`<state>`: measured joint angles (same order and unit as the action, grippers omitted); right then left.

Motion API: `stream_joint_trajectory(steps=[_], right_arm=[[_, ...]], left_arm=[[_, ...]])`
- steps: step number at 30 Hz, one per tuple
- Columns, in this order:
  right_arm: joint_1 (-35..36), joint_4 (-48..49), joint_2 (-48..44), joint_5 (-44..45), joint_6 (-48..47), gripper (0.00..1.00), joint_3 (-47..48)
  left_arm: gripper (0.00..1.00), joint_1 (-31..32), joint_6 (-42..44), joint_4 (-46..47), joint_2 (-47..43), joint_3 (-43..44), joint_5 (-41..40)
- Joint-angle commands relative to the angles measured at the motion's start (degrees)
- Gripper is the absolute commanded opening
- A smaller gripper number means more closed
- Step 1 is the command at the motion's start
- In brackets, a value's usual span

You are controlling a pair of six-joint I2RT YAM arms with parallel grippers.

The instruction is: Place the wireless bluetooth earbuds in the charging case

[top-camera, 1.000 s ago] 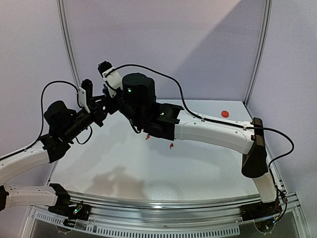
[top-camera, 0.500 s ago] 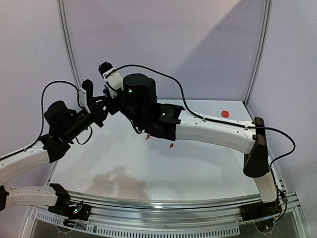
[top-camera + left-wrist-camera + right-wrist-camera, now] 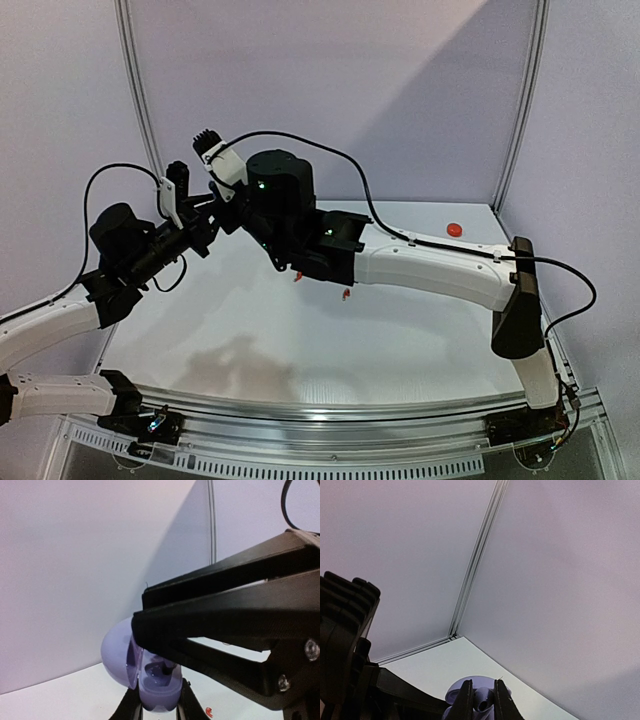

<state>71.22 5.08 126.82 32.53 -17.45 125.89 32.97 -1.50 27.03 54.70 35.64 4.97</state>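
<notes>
In the left wrist view my left gripper [image 3: 155,708] is shut on an open bluish-lilac charging case [image 3: 156,687], its lid [image 3: 116,652] swung to the left. My right gripper's black fingers [image 3: 220,615] reach in from the right, over the case's hollow. The right wrist view shows my right gripper [image 3: 483,703] shut on a bluish-lilac earbud [image 3: 482,701], just in front of the case lid [image 3: 470,684]. From the top view both grippers meet above the table's far left, left gripper [image 3: 200,226] and right gripper [image 3: 228,212]. Two red earbuds [image 3: 298,277] [image 3: 345,293] lie on the table.
A red round case [image 3: 454,229] sits at the back right of the white table [image 3: 300,340]. A red earbud [image 3: 209,712] shows on the table below the held case. Walls and a corner post [image 3: 140,90] stand close behind the grippers.
My right wrist has hardly moved; the left arm holds still with the case.
</notes>
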Motion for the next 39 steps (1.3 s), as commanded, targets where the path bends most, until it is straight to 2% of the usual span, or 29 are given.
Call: stream_joint_trajectory(steps=[1, 8, 27, 39], right_arm=[[-0.5, -3.9, -0.7, 1.7, -2.3, 0.0, -1.5], [-0.4, -5.0, 0.1, 1.9, -4.5, 0.0, -1.7], [-0.4, -5.9, 1.4, 0.0, -2.4, 0.0, -2.0], [-0.4, -5.8, 1.6, -1.3, -1.3, 0.04, -1.9]], left_arm=[[0.0, -0.6, 0.7, 3.0, -0.4, 0.1, -0.5], [0.0, -0.7, 0.8, 3.1, -0.5, 0.1, -0.6], [0.0, -0.7, 0.5, 4.2, -0.6, -0.2, -0.4], [0.0, -0.8, 0.3, 4.8, -0.7, -0.3, -0.2]])
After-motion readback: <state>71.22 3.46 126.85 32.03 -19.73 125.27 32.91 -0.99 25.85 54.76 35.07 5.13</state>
